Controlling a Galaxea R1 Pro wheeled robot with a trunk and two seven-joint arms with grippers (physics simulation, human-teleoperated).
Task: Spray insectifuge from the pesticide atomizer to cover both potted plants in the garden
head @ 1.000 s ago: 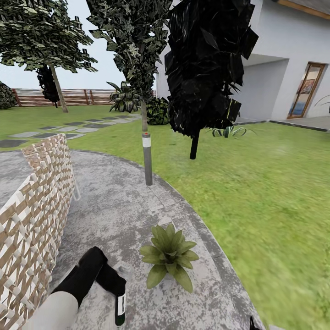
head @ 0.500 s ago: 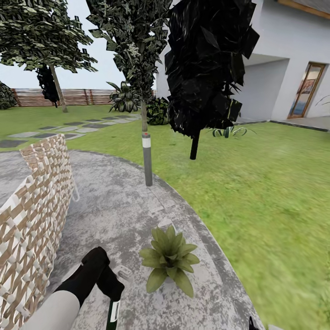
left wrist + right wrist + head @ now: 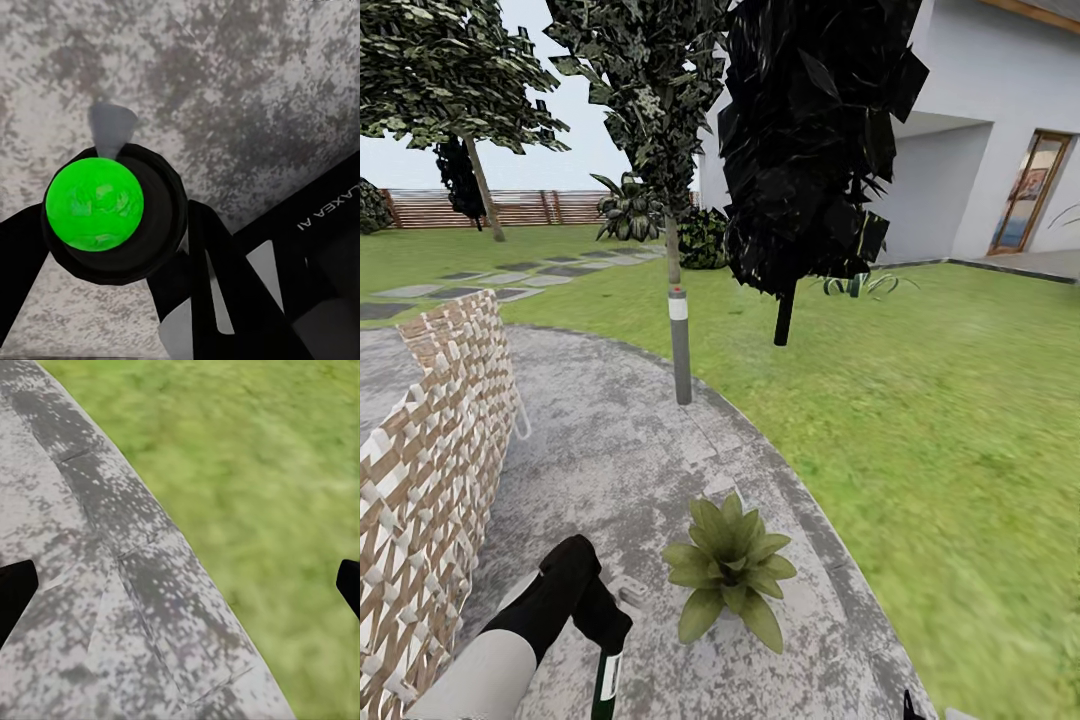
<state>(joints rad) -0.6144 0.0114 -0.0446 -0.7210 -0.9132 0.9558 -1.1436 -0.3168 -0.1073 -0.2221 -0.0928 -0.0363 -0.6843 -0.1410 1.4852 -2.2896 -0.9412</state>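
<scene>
The left gripper's fingers pinch the white and dark green pesticide atomizer beside the leafy green potted plant; no whitish specks visible, so spraying seemingly remains.

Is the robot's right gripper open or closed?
Open. In the right wrist view the right gripper has its two dark fingertips far apart at the picture's edges, with nothing between them but patio and grass.

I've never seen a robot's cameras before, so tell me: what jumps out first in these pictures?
A huge black-leaved tree looms over the lawn, in front of the white house. Lower down, a small potted plant sits on the grey stone patio. Beside it, the robot's left gripper clasps the pesticide atomizer, whose bright green top glows in the left wrist view.
</scene>
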